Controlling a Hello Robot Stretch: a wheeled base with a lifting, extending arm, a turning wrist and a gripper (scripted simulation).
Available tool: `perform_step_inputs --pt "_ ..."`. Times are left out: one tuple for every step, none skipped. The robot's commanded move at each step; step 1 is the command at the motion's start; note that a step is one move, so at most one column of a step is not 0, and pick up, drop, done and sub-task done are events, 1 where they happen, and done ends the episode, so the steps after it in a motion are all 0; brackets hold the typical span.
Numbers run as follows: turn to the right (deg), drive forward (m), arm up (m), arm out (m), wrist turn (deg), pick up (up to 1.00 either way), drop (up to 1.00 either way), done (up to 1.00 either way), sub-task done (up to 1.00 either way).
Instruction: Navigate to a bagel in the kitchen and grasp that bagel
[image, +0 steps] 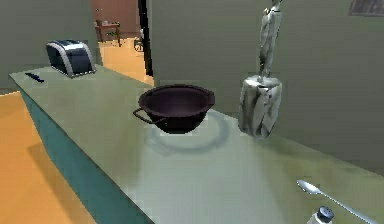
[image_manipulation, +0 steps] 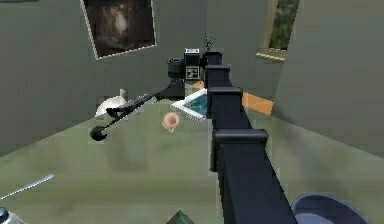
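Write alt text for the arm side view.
The robot's dark arm stretches across a grey-green counter, its hand angled down-left near a white object. A small pinkish bagel lies on the counter just left of the arm. A framed picture hangs on the wall behind.

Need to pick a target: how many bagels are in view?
1: a small pinkish ring, the bagel, lies on the counter just left of the arm in the arm side view. Others may be hidden behind the arm.
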Motion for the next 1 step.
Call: perform_step_inputs --pt "0.0 0.0 0.0 0.0 45.0 0.0 0.0 0.0 0.0"
